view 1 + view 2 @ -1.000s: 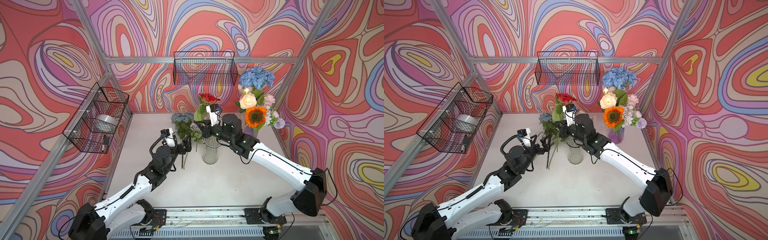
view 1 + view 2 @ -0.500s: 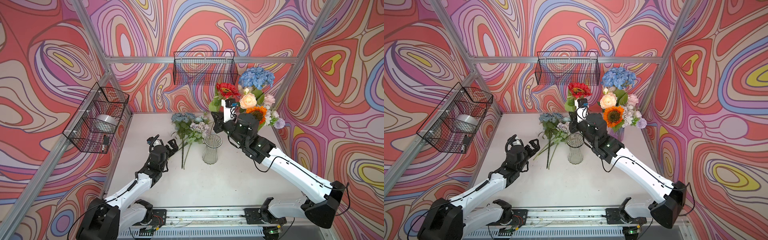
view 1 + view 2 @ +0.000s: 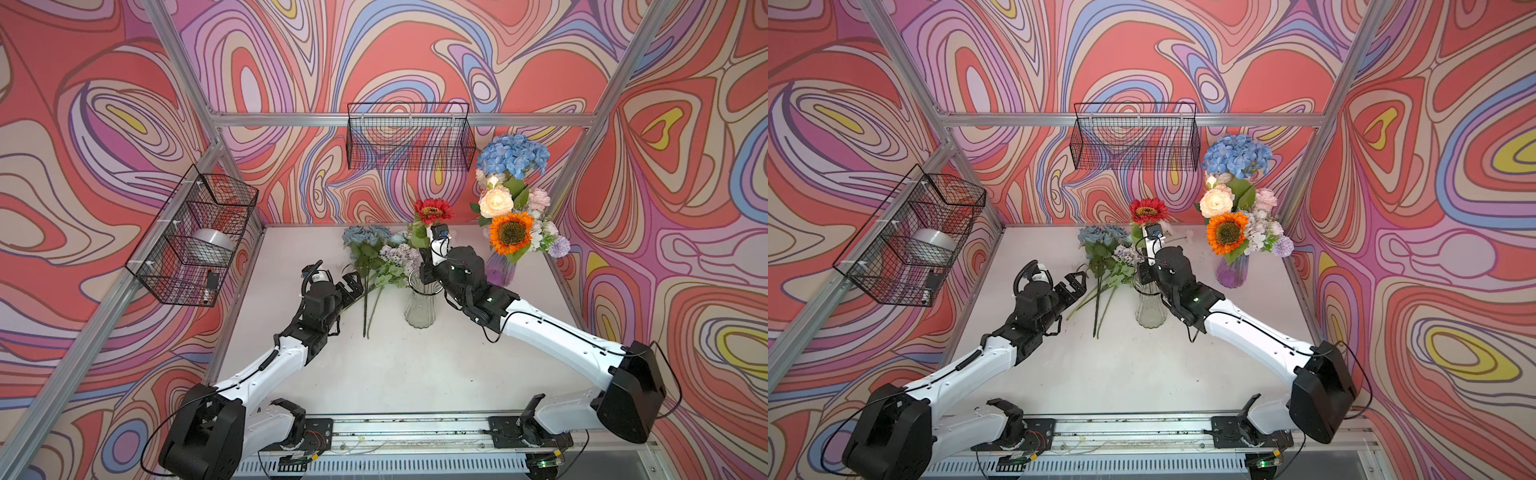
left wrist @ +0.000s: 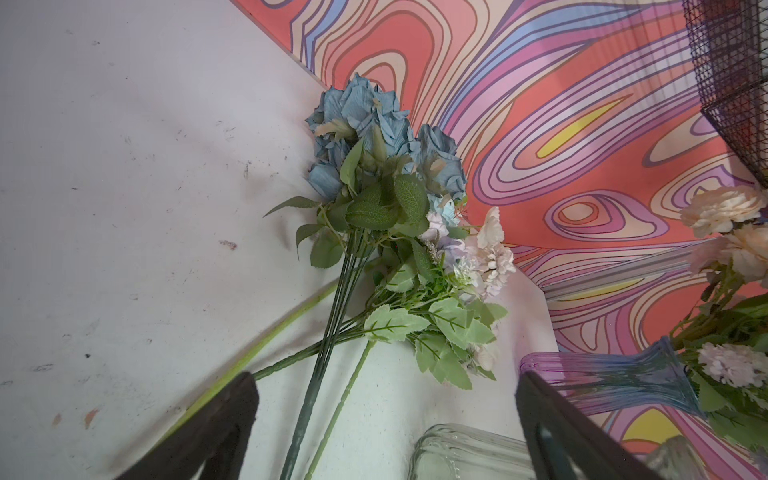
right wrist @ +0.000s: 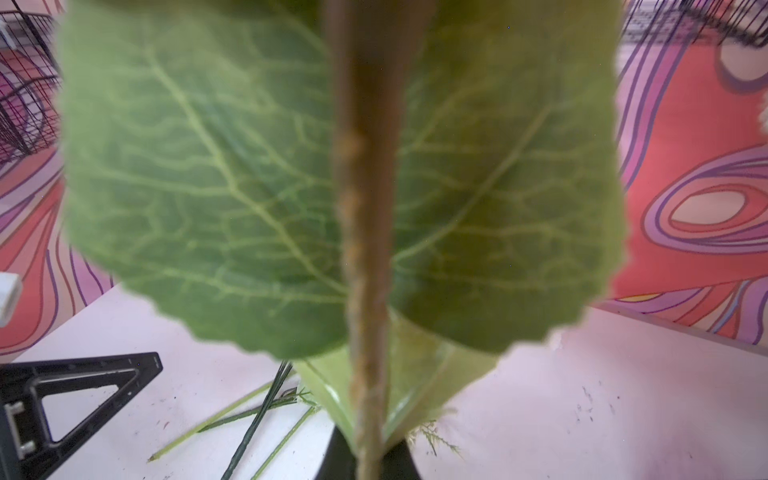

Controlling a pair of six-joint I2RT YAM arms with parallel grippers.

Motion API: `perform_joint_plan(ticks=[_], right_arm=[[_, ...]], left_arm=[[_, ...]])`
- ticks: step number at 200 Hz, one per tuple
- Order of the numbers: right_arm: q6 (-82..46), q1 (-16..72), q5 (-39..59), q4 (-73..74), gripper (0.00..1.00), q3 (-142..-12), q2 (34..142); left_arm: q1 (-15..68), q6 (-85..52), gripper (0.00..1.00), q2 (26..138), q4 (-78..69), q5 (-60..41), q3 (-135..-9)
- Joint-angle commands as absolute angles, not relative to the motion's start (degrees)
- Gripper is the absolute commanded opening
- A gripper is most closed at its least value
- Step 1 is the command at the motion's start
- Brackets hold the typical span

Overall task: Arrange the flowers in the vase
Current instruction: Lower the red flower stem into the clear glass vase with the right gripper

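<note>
Right hand (image 3: 425, 271) gripping red sunflower (image 3: 432, 210) | stem near-upright | bloom topmost

Swirling coral, lilac and blue walls (image 3: 124, 104) enclose a scuffed white worktop (image 3: 415, 374), edged by aluminium rails (image 3: 291, 120), with black wire baskets (image 3: 409, 137) mounted.

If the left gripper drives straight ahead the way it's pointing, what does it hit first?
Most likely the blue roses' dark stem bundle, lying straight ahead of the open left gripper; a pale green stem crosses beside it. Its height above them is unclear.
</note>
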State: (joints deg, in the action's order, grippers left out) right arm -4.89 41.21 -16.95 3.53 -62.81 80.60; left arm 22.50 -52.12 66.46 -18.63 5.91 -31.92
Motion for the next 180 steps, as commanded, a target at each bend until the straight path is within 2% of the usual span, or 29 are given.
perform_joint_plan(ticks=[1,34,56,94,135,163,180], right_arm=[[-8.92,40.97,-15.65,6.05,0.00,-60.43,81.84],[-11.76,40.98,-14.38,4.66,0.01,-58.74,82.88],[-12.39,40.97,-13.81,3.01,0.08,-58.47,82.93],[-13.20,40.95,-14.43,0.67,0.25,-57.95,82.45],[-13.71,40.95,-15.35,-0.41,0.32,-57.57,81.11],[-14.39,41.01,-15.55,-3.50,0.42,-58.18,79.86],[-14.91,40.96,-15.62,-5.07,0.45,-58.01,78.65]], left_arm=[[22.37,-51.55,1.00,66.71,-19.07,5.41,-33.31],[22.39,-50.47,1.00,67.12,-19.45,3.80,-33.90],[22.32,-49.68,1.00,67.73,-20.08,1.84,-34.37],[22.33,-49.92,1.00,68.37,-20.82,0.72,-34.42],[22.39,-49.92,1.00,67.96,-20.70,0.55,-34.28],[22.35,-49.75,1.00,67.27,-20.20,0.86,-34.23],[22.34,-49.18,1.00,66.71,-19.71,1.46,-34.14]])
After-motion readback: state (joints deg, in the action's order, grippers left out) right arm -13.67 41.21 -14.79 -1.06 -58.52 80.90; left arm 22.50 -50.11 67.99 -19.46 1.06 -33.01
